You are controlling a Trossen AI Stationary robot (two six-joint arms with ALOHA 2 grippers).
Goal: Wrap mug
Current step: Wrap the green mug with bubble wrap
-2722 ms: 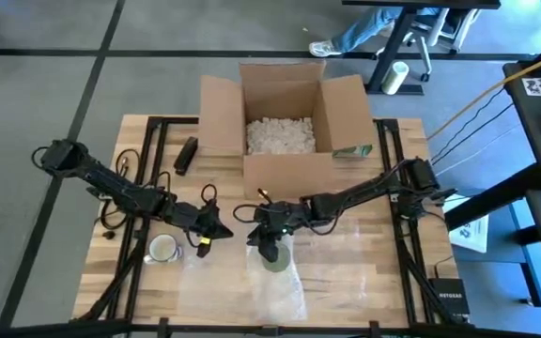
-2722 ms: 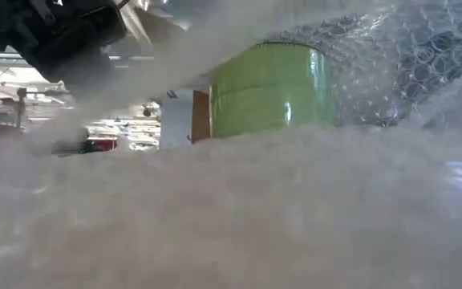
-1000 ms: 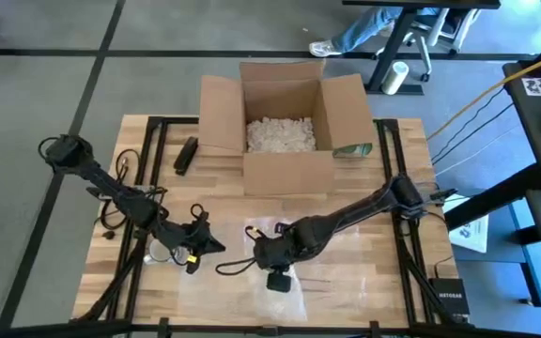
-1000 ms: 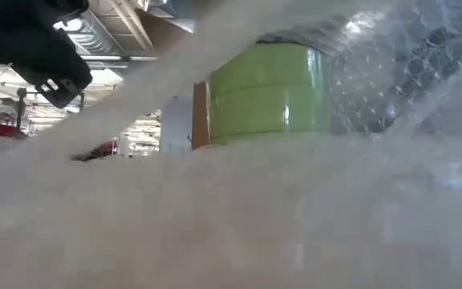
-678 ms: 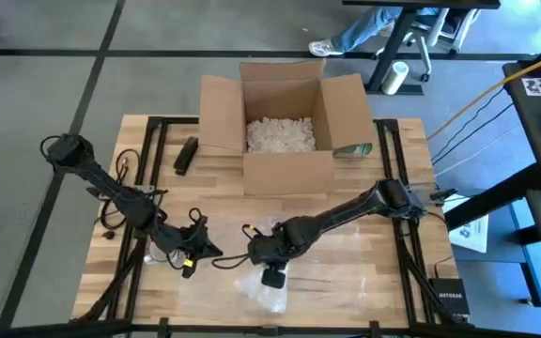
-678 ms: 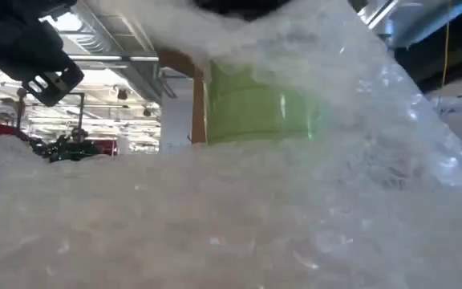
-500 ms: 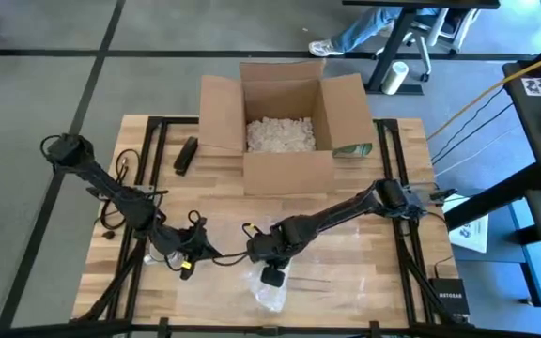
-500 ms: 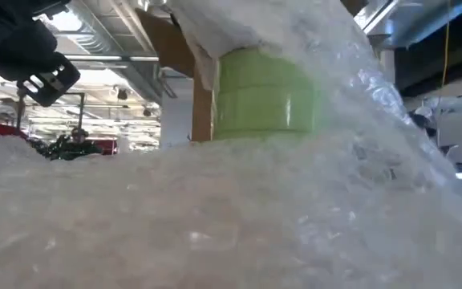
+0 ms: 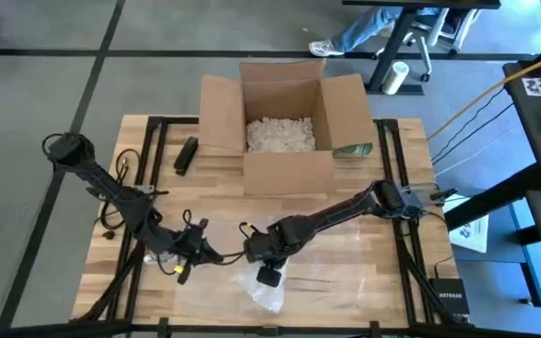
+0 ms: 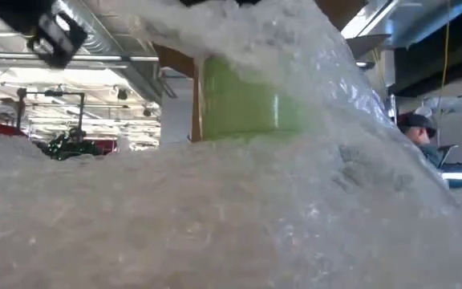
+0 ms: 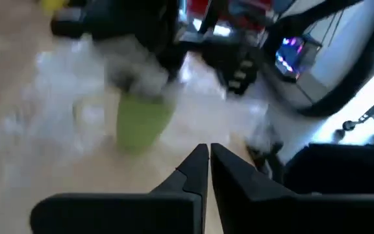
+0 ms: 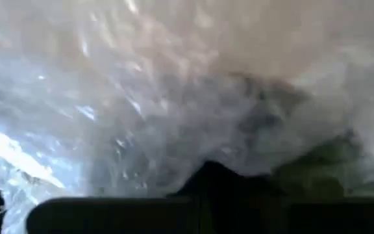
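Observation:
A green mug (image 10: 251, 100) stands upright on a sheet of bubble wrap (image 9: 272, 293) near the table's front middle. A flap of the wrap (image 10: 327, 72) lies over the mug's top and one side. My right gripper (image 9: 267, 270) is right above the mug, which it hides in the high view, and is shut on the wrap. My left gripper (image 11: 208, 156) is shut with nothing between its fingers. It stands just to the left of the mug (image 11: 141, 123), pointing at it, and touches nothing. My right gripper holds the bubble wrap from above, by a bunched part (image 11: 141, 75) over the mug's top. The wrap (image 12: 174, 110) fills its own wrist view and hides the fingertips, so one layer or several cannot be told. The held flap drapes down over the mug.
An open cardboard box (image 9: 289, 122) with white packing peanuts stands at the table's far middle. A dark flat object (image 9: 185, 155) lies left of it. Cables (image 9: 111, 216) trail along the left arm. A person (image 10: 418, 128) shows in the room beyond.
My right gripper has gone a little toward the table's left edge with the wrap. The flap, raised above the mug a second ago, has folded down over the mug's top and side. My left gripper has edged toward the near edge.

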